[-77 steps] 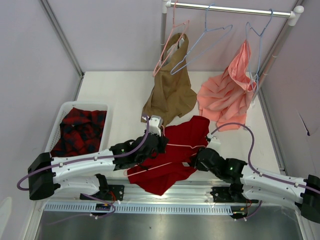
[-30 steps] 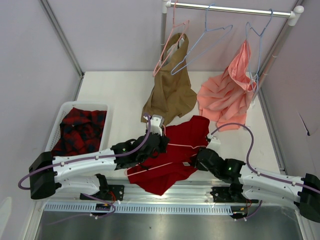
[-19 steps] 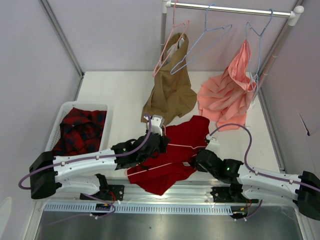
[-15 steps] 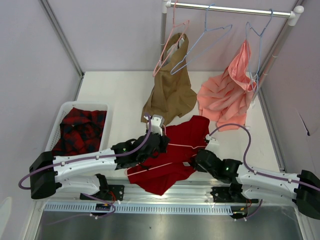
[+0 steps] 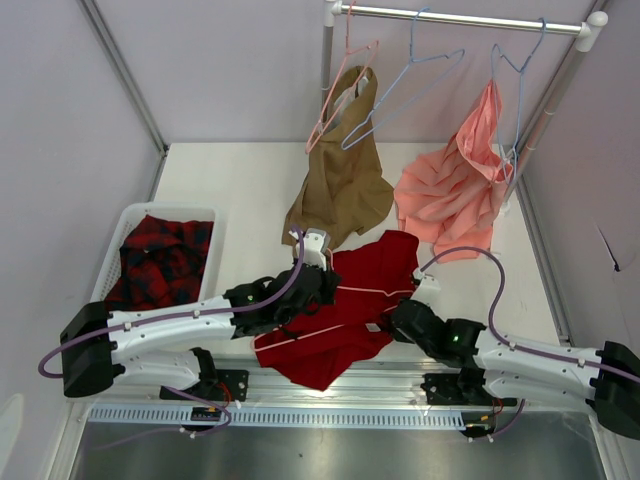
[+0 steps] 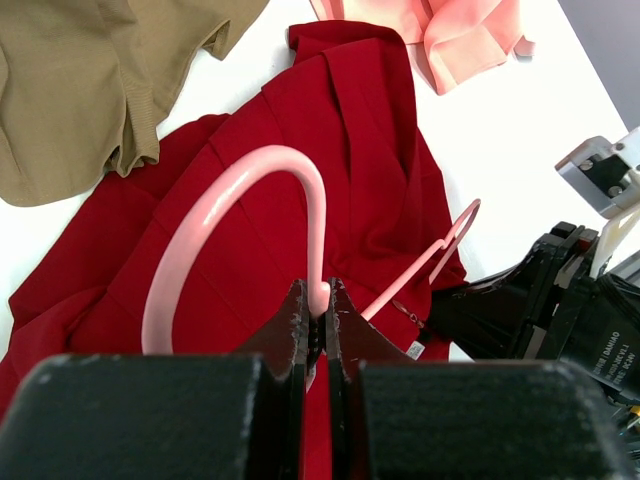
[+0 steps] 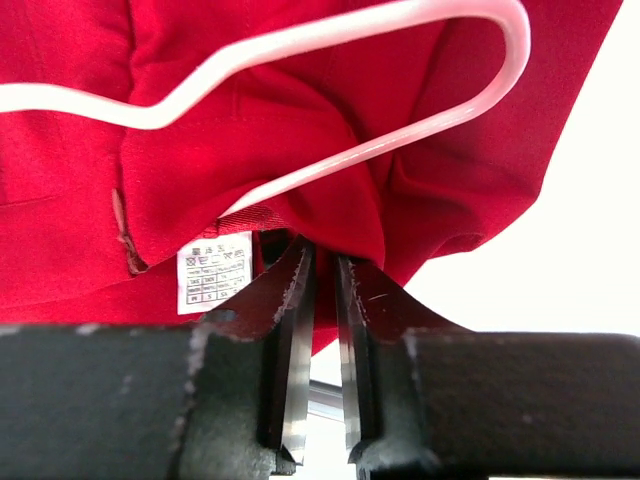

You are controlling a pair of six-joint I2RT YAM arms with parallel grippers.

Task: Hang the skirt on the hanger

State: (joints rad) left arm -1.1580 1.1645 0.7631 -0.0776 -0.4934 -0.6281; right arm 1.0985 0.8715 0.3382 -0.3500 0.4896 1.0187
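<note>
Walls [image 5: 230,70]: plain grey, all round.
Table [image 5: 240,190]: white and flat.
Basket [image 5: 112,250]: white, on the left side of the table; red-and-black plaid cloth [image 5: 160,262] bunched up inside.
Rail [image 5: 460,18]: up at the back; tan garment [image 5: 340,185] hanging down onto the table; light-blue hanger [image 5: 405,85] bare beside it; salmon-pink garment [image 5: 450,185] hanging on the right.
Skirt [image 5: 345,320]: deep red; spread out in the middle of the table, near the front edge; top corner just beside the tan and pink clothes.
Hanger [image 6: 250,200]: pale pink and thin; lying across the skirt; hook curling up over the left fingers.
Left arm [image 5: 170,322]: stretched low from the left; reaching in to the skirt's left edge.
Left gripper [image 6: 317,300]: squeezed tight on the bottom of the hook.
Right arm [image 5: 540,355]: stretched low from the right; pointing in at the skirt's right edge.
Right gripper [image 7: 320,255]: almost closed, only a thin gap; fold of red cloth nipped at the tips; small white label [image 7: 214,268] just beside; one end loop of the hanger just above.
</note>
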